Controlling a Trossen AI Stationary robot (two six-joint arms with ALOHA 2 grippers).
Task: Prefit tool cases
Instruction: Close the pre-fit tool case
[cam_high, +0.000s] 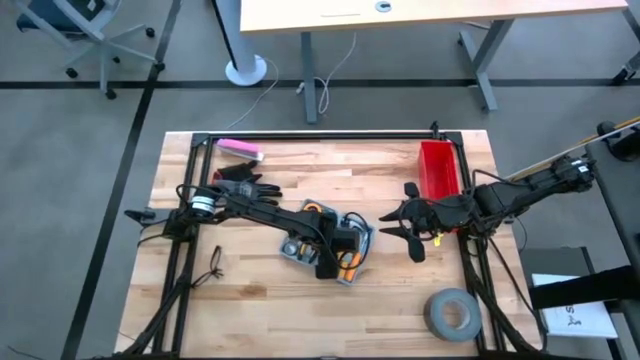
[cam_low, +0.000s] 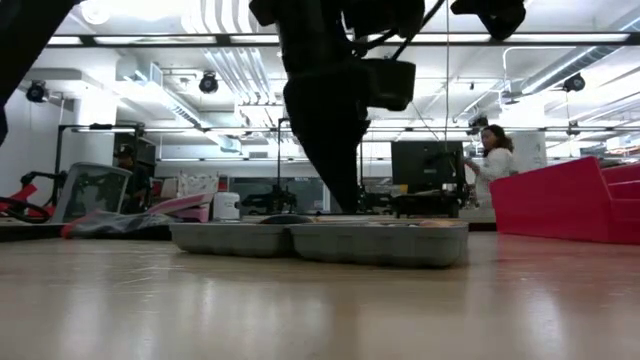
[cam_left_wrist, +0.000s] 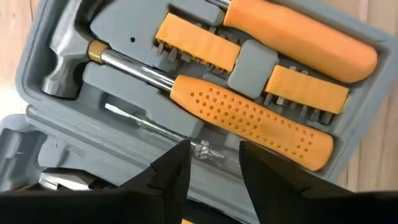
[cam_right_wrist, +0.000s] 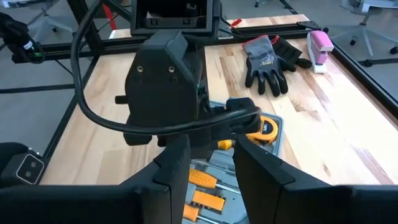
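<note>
We take the tool case (cam_high: 330, 243) as our landmark: one grey-blue case lying open and flat near the middle of the tabletop (cam_high: 260, 300). To its left, toward the far edge, we see one pair of black gloves (cam_high: 245, 184) and one pink object (cam_high: 240, 149) beyond them. The left gripper (cam_high: 330, 262) hangs directly over the case, its two fingers (cam_left_wrist: 171, 171) parted by a narrow gap with nothing between them, poised above a clear-handled screwdriver (cam_left_wrist: 168, 132) in its slot. In the case we count one hammer (cam_left_wrist: 68, 65), two orange-handled tools (cam_left_wrist: 249, 121), and two orange bit holders (cam_left_wrist: 196, 42). To the right of the case, the right gripper (cam_high: 400, 228) sits apart from it, pointing toward it, fingers likewise a little apart and empty. Farther right stands one red bin (cam_high: 437, 168), and nearer than it lies one grey tape roll (cam_high: 452, 313). We can read no writing on anything.
</note>
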